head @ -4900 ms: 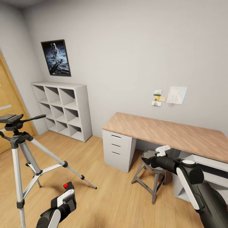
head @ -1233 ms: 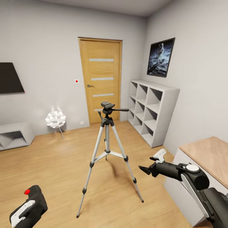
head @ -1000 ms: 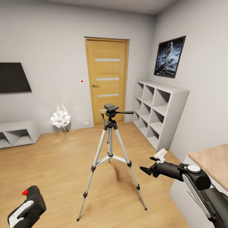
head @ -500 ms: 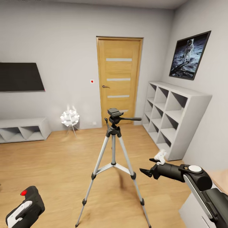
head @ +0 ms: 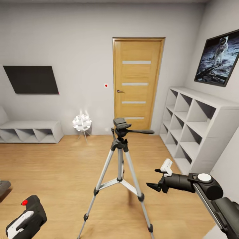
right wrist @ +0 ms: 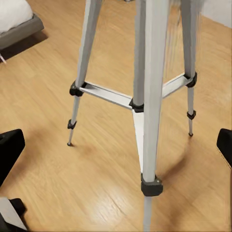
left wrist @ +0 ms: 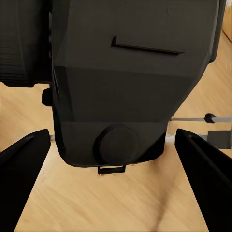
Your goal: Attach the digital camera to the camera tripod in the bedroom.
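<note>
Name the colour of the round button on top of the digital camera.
Bright red, on the digital camera; clearest in the head view.

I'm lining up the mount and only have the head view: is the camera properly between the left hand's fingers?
Observer: Yes. The left wrist view shows the small black digital camera between the left hand's two dark fingers.
Operator: Is the right hand carrying anything?
Observer: No. The right hand's wrist view shows its fingers wide apart, looking at the tall silver-grey camera tripod's legs.
Operator: Legs braced?
Observer: Yes, silver braces join the legs to the centre column.
</note>
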Available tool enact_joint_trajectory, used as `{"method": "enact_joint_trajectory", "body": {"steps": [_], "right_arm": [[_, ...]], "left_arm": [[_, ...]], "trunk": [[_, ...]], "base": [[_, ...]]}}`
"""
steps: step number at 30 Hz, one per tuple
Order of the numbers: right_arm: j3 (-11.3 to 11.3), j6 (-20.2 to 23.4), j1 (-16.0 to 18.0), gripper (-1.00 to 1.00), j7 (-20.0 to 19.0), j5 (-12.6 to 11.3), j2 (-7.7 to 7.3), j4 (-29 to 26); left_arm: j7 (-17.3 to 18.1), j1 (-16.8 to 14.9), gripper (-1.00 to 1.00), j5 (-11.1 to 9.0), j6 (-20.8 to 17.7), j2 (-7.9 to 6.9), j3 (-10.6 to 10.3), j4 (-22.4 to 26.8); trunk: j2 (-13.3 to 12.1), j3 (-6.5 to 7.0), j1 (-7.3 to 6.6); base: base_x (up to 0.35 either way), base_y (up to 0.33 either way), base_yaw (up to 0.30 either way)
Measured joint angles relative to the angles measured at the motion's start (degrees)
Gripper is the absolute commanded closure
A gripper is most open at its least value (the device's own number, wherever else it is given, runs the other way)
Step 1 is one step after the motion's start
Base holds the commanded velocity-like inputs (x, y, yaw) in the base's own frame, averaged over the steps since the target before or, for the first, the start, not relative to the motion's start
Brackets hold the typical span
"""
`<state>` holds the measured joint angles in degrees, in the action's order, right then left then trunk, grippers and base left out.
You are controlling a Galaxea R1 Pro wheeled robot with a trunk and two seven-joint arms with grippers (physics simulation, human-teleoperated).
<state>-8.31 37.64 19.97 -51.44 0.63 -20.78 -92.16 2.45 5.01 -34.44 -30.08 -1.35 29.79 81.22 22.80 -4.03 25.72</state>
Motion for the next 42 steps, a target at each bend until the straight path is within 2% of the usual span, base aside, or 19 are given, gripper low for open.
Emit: {"method": "enact_joint_trajectory", "body": {"steps": [7, 24, 26, 32, 39, 42], "right_arm": [[0.13, -0.5, 0.0, -1.0, -0.96, 1.27, 0.15, 0.02], [0.34, -0.54, 0.0, -1.0, -1.15, 1.34, 0.25, 0.02], [0.99, -0.36, 0.46, -1.0, -1.82, 0.78, -0.38, 0.52], [2.1, -0.35, 0.46, -1.0, -2.03, 0.83, -0.41, 0.41], [2.1, -0.35, 0.46, -1.0, -2.03, 0.83, -0.41, 0.41], [2.1, -0.35, 0.46, -1.0, -2.03, 0.83, -0.41, 0.41]], "left_arm": [[-0.1, 0.01, 1.0, 0.05, 0.0, 0.02, 0.0, 0.0], [-0.21, 0.01, 1.0, 0.06, 0.0, 0.02, 0.0, -0.1], [-0.81, 0.66, 1.0, 0.38, 0.62, -0.29, 0.67, 0.54], [-1.27, 2.6, 1.0, 0.34, 0.92, -0.33, 2.54, 2.42], [-1.27, 4.8, 1.0, 0.32, 0.92, -0.33, 2.55, 3.23], [-1.27, 4.8, 1.0, 0.27, 0.92, -0.33, 2.54, 3.23]], "trunk": [[-0.01, 0.0, 0.02], [0.0, 0.0, 0.01], [0.01, 0.0, 0.02], [0.0, 0.0, 0.03], [0.0, 0.0, 0.03], [-0.01, 0.0, 0.03]], "base": [[0.22, -0.137, 0.21], [0.106, -0.093, 0.044], [0.0, 0.0, 0.0], [0.0, 0.0, 0.0], [0.0, 0.0, 0.0], [0.0, 0.0, 0.0]]}}
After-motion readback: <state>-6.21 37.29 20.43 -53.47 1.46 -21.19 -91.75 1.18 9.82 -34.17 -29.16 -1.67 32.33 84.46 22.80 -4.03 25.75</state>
